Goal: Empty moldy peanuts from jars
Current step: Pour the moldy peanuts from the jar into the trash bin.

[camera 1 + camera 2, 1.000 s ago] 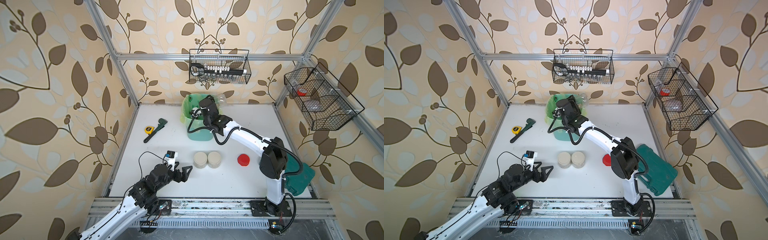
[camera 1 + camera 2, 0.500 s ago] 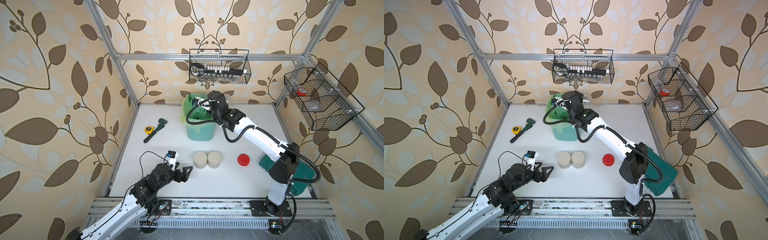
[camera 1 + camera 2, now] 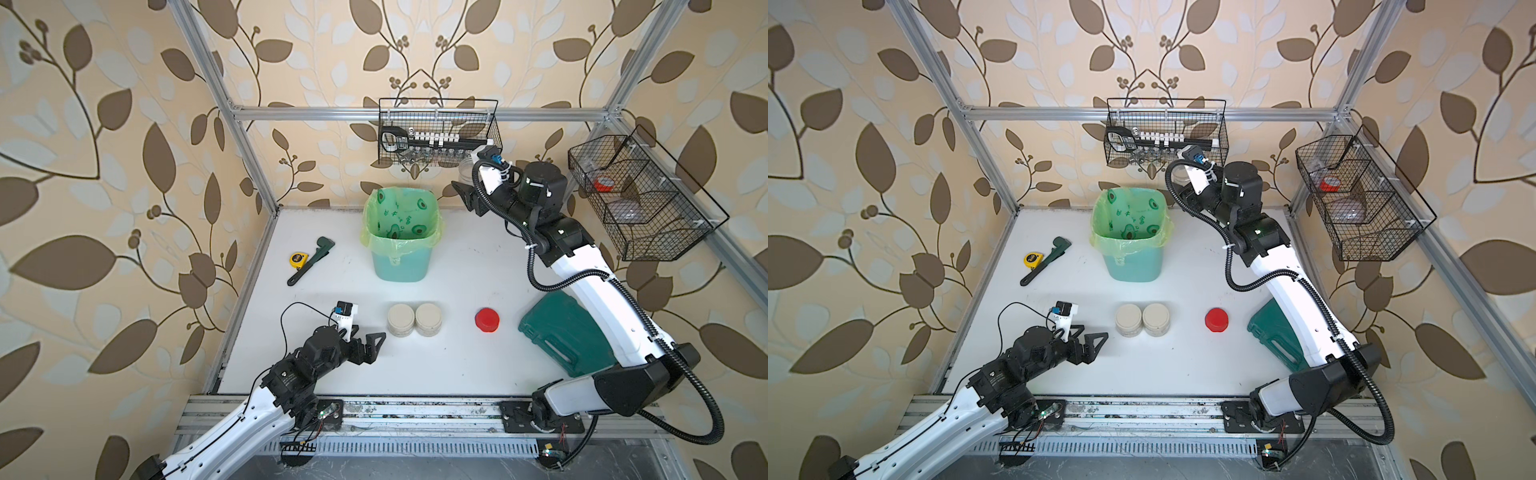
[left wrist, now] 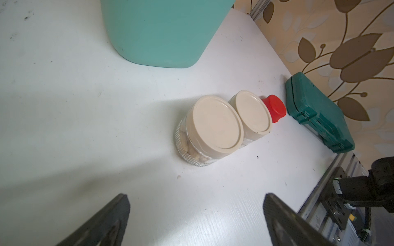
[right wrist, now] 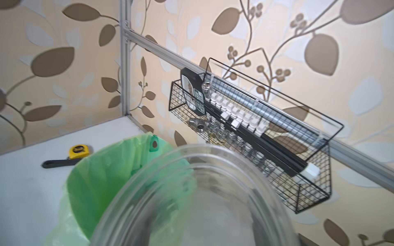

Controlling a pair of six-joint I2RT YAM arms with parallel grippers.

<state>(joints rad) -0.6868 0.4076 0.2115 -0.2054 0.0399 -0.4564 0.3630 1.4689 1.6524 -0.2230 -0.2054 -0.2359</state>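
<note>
My right gripper (image 3: pixel 468 189) is shut on a clear glass jar (image 3: pixel 465 172) with no lid, held high behind and to the right of the mint-green bin (image 3: pixel 401 262). In the right wrist view this jar (image 5: pixel 202 202) is blurred, hides the jaws, and shows no peanuts inside. Its red lid (image 3: pixel 487 320) lies on the table. Two short jars with beige lids (image 3: pixel 401 319) (image 3: pixel 428 318) stand side by side mid-table. Pale peanuts (image 4: pixel 187 147) show through the nearer jar's glass. My left gripper (image 3: pixel 368 340) rests open and empty just left of them.
A yellow tape measure (image 3: pixel 298 259) and a dark wrench (image 3: pixel 312 258) lie left of the bin. A dark green case (image 3: pixel 561 334) lies at the right under my right arm. Wire baskets hang on the back wall (image 3: pixel 438 133) and the right wall (image 3: pixel 640 199).
My right arm has swung the jar from over the bin up and to the right, clear of it. The left arm has stayed still and open.
</note>
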